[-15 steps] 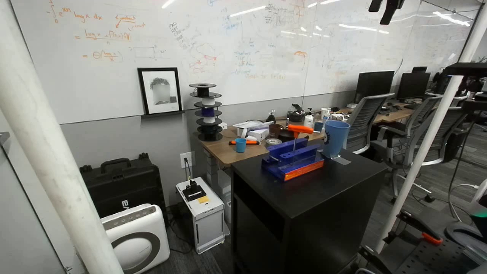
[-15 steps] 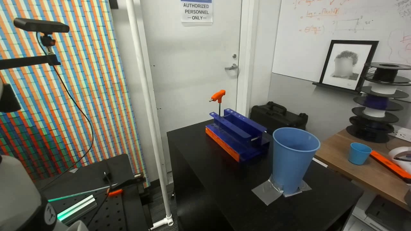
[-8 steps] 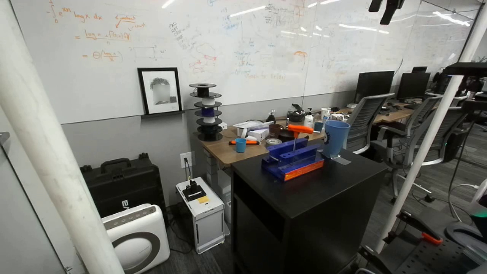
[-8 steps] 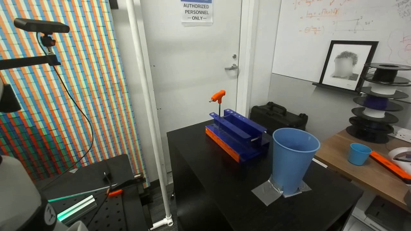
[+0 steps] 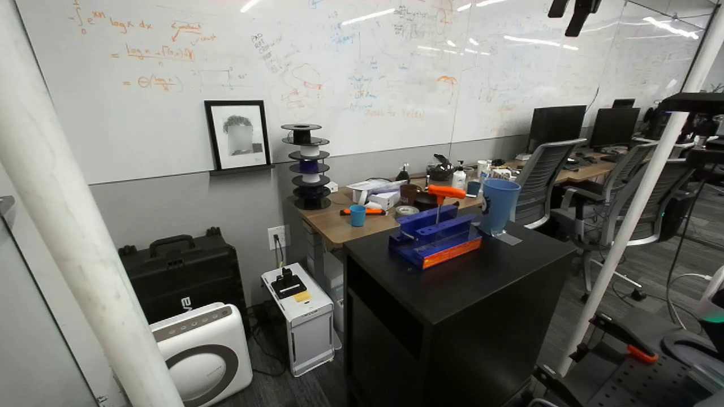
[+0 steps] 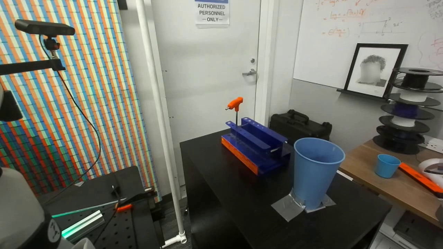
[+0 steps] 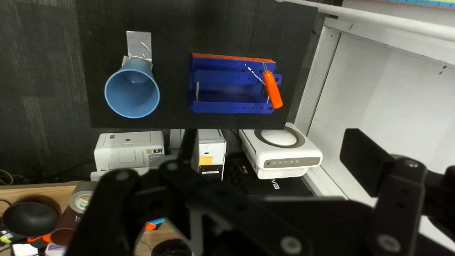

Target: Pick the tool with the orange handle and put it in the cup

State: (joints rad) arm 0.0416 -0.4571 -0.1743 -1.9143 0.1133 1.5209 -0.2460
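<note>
The tool with the orange handle stands upright in the dark blue box, its T-shaped handle on top and its thin shaft going down. It shows in both exterior views (image 5: 447, 192) (image 6: 235, 103) and in the wrist view (image 7: 273, 90). The dark blue box (image 6: 254, 166) has an orange strip along one side. The tall light-blue cup (image 6: 315, 176) stands beside the box, its base taped down; its open rim faces up in the wrist view (image 7: 132, 113). My gripper (image 7: 277, 154) is open and empty, high above them. Its fingertips show at the top of an exterior view (image 5: 577, 22).
Box and cup stand on a black cabinet (image 6: 221, 183). A white pole (image 6: 155, 103) rises beside it. A wooden desk (image 6: 363, 166) behind holds a small blue cup (image 6: 387, 166) and a stack of spools (image 6: 403, 110). A white appliance (image 7: 284, 156) sits on the floor.
</note>
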